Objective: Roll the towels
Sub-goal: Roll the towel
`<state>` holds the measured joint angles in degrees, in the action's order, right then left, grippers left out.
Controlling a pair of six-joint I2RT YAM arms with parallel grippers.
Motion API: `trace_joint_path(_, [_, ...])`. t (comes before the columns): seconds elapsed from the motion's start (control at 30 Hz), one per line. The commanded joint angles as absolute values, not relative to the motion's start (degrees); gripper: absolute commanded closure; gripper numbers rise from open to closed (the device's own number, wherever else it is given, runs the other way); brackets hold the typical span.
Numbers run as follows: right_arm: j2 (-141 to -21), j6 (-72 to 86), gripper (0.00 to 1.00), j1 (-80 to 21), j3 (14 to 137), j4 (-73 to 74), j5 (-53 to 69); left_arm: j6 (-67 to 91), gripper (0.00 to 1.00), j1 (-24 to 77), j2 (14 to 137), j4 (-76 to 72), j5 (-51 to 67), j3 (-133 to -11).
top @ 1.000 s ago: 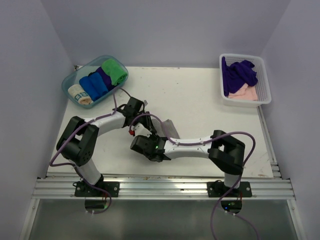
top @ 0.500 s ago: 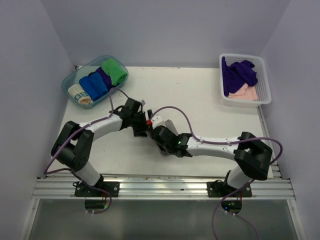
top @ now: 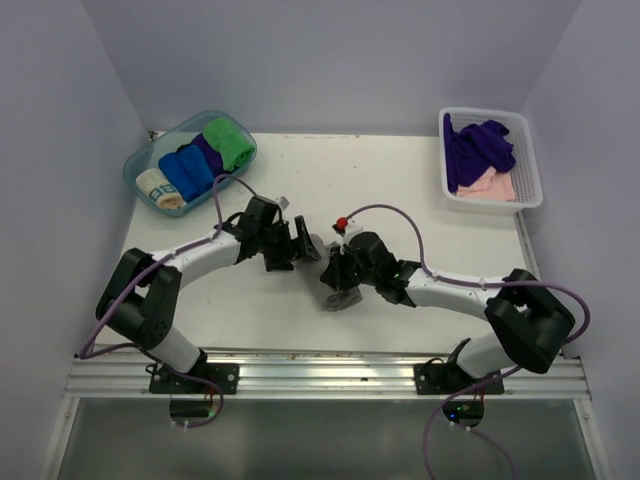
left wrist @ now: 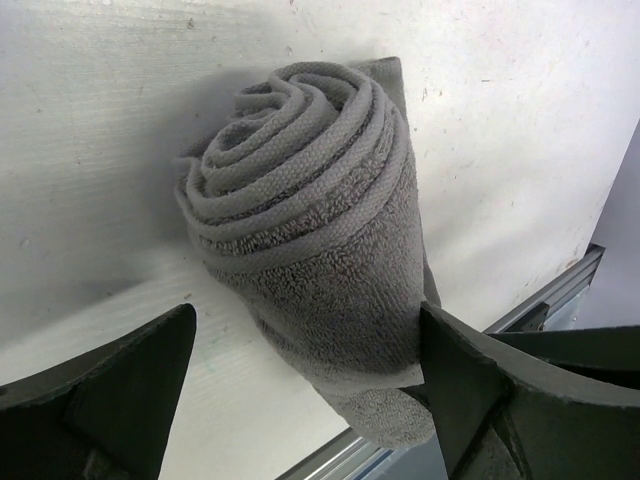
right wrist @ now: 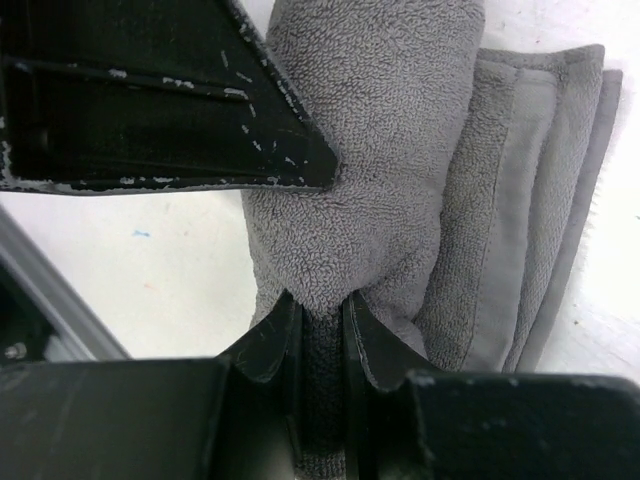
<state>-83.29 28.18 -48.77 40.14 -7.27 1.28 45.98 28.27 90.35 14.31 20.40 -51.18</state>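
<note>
The grey towel (left wrist: 310,230) lies rolled into a tight spiral on the table. My left gripper (left wrist: 305,370) stands open around the roll's end, its right finger (left wrist: 480,390) touching the cloth and its left finger (left wrist: 130,390) apart from it. My right gripper (right wrist: 320,325) is shut on a fold of the grey towel (right wrist: 370,150), with flat layers of the cloth beside it. From above, the left gripper (top: 297,246) and the right gripper (top: 340,272) meet over the grey towel (top: 342,298) at mid table. A dark purple towel (top: 480,145) and a pale pink towel (top: 492,185) lie loose in the white basket (top: 532,170).
A clear blue tub (top: 140,160) at the back left holds several rolled towels in green, blue and beige. The white basket stands at the back right. An aluminium rail (top: 320,375) runs along the near table edge. Purple cables loop over both arms.
My left gripper has opened and let go of the grey roll. My right arm has swung out to the right and its gripper has shut on the towel.
</note>
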Motion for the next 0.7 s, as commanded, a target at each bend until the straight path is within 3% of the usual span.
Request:
trace_joint_path(0.0, [-84.4, 33.8, 1.00, -45.3, 36.9, -14.5, 10.3, 46.3, 0.07, 28.4, 89.2, 12.0, 23.1, -49.7])
trace_joint_path(0.27, [-88.2, 38.2, 1.00, -41.2, 33.5, -21.7, 19.8, 48.5, 0.10, 30.1, 92.7, 8.4, 23.8, -48.6])
trace_joint_path(0.37, [-88.3, 38.0, 1.00, -41.0, 33.4, -21.1, 19.6, 48.6, 0.18, 30.1, 94.7, 7.5, 23.6, -49.0])
trace_joint_path(0.43, [-87.5, 36.8, 1.00, -40.8, 34.3, -17.9, 18.5, 48.7, 0.28, 30.1, 96.1, 7.3, 23.8, -49.3])
trace_joint_path(0.47, [-87.0, 35.5, 0.93, -40.9, 34.7, -16.3, 16.5, 48.7, 0.32, 30.1, 96.2, 7.4, 23.9, -49.7])
trace_joint_path(0.53, [-84.0, 33.8, 0.60, -40.9, 36.0, -10.6, 14.2, 48.8, 0.39, 30.2, 96.2, 7.6, 23.8, -49.9])
trace_joint_path(0.6, [-81.1, 31.2, 0.34, -41.1, 36.9, -4.0, 9.0, 49.0, 0.42, 30.3, 96.1, 8.5, 23.4, -50.3])
trace_joint_path(0.67, [-76.9, 28.1, 0.28, -42.1, 38.8, 3.6, 4.2, 48.8, 0.43, 30.3, 96.0, 9.5, 23.0, -50.7])
